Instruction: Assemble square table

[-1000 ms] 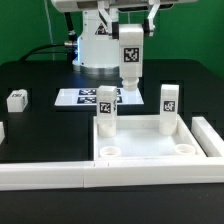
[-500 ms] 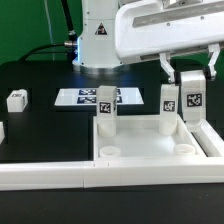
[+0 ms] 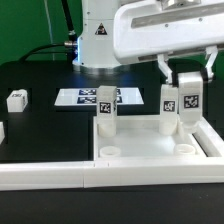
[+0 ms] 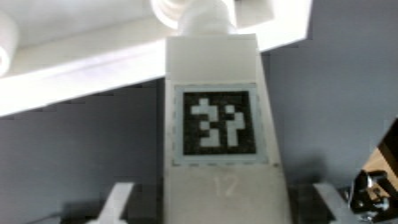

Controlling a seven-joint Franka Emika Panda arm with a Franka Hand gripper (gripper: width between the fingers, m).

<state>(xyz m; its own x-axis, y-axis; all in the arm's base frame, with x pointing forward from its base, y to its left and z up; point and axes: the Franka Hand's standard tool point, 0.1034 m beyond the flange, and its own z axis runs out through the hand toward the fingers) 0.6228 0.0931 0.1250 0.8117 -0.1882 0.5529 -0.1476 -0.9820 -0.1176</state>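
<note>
Leg (image 3: 190, 103) clamped upright in claw (image 3: 188, 76), above table top (image 3: 145, 141)

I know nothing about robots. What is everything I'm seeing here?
table: one, black, under everything.
top: one, white, at the front.
standing legs: two, white, tagged, upright in the top's far corners.
held leg: one, white, tagged, over the top's right side.
loose leg: one, white, exterior view's left.
marker board: one, white with black tags, behind the top.
rail: one, white, along the front edge.
arm: one, white, above the top.
tool: one, shut on the held leg.
</note>
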